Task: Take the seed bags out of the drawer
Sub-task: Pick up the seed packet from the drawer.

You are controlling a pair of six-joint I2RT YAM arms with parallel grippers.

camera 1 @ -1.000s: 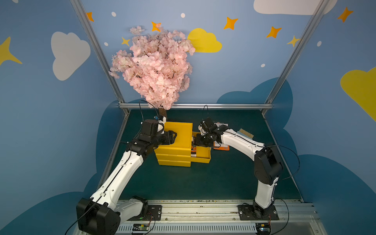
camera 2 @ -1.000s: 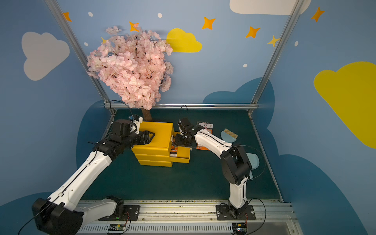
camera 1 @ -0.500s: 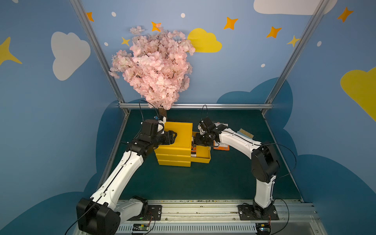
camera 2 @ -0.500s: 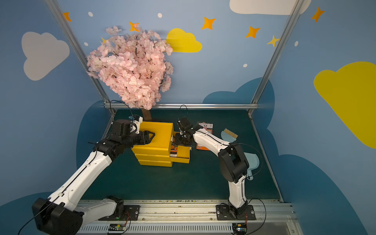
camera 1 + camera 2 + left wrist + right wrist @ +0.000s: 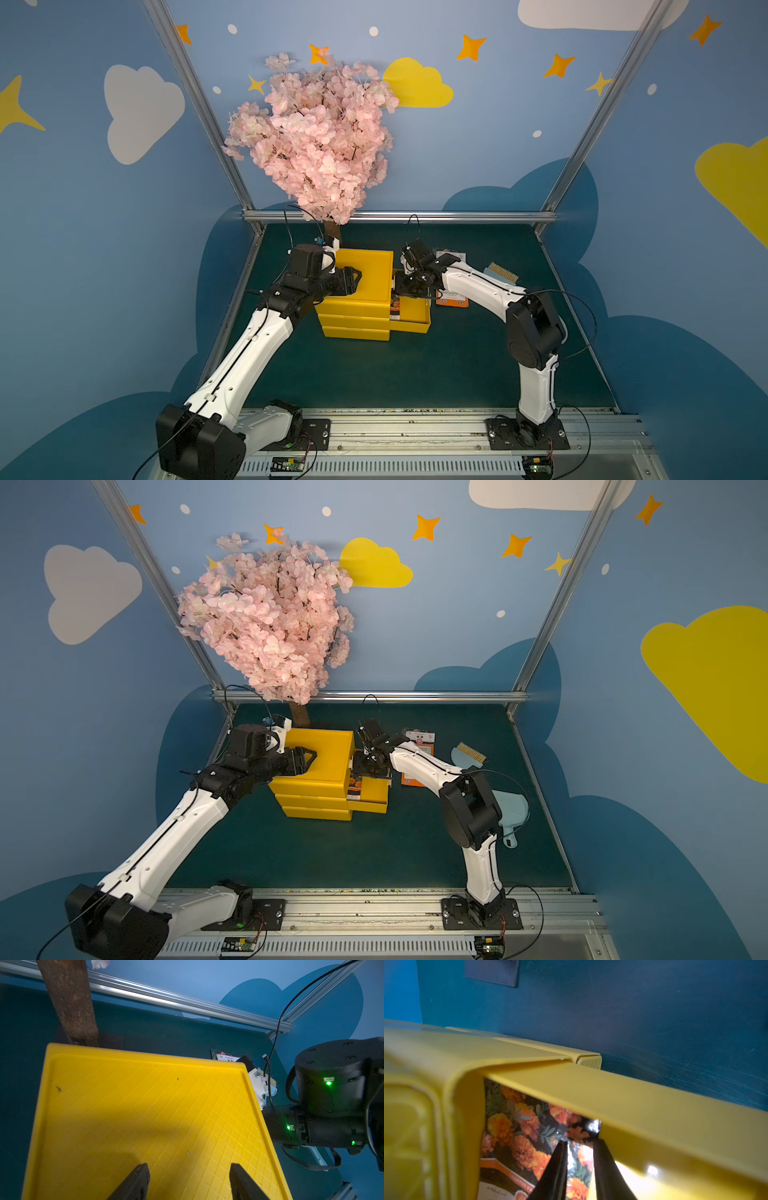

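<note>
Right gripper point(image 5: 579, 1142) down in the open drawer point(image 5: 654, 1105), fingers nearly together at the seed bag point(image 5: 519, 1130) lying just ahead, lengthwise from the tips. Pinched? Can't tell. Left gripper point(image 5: 188, 1167), spread, sits farther off on the cabinet top point(image 5: 145, 1105).

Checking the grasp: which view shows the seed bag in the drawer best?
Right wrist view: the seed bag is large and clear at the right gripper. Both top views show a sliver; the left wrist view, none.
</note>
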